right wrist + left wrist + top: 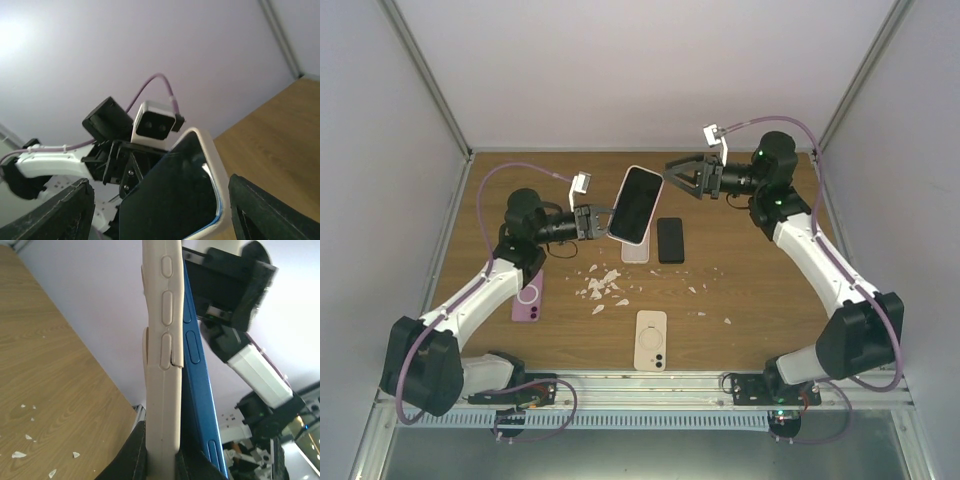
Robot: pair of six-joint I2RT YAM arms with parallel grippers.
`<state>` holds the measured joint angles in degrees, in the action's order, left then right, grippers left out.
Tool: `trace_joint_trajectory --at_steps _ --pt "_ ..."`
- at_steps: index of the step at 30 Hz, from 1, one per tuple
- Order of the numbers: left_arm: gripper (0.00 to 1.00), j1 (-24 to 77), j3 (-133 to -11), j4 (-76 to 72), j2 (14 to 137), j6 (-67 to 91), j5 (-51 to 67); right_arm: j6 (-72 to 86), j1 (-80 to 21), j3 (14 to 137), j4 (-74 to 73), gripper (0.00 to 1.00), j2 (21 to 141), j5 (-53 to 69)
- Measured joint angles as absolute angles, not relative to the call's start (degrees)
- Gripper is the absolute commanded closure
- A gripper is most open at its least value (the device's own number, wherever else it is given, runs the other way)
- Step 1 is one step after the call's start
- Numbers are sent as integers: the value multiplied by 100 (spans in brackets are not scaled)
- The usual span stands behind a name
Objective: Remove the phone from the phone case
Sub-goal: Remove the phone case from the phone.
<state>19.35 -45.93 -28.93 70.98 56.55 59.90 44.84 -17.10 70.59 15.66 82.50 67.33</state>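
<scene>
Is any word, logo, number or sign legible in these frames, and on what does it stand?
No text can be read in any view.
On the cased phone: dark screen, blank side buttons, no print.
On the cream case and the purple case: a ring mark each, no lettering.
On the black phone: nothing.

This is a robotics lab test cell. Two white-and-black robot arms, the left arm (470, 295) and the right arm (820, 255), are bolted to a metal rail (650, 385) at the edge of a wooden table (740, 300). Plain pale walls (650, 70) on metal frame posts (428, 75) box it in. Purple cables (510, 170) run to a small white camera (154, 124) at the wrist.
</scene>
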Motion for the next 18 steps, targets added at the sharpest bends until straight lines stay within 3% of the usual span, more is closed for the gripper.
trace_joint_trajectory --at_steps 11,18 --pt "100 1734 -4794 -1146 7266 5900 4984 2429 -1715 7870 -292 27 8034 5596" --pt "100 1638 -4858 -554 7349 6114 4622 1094 -2237 7944 -1227 29 8025 4464"
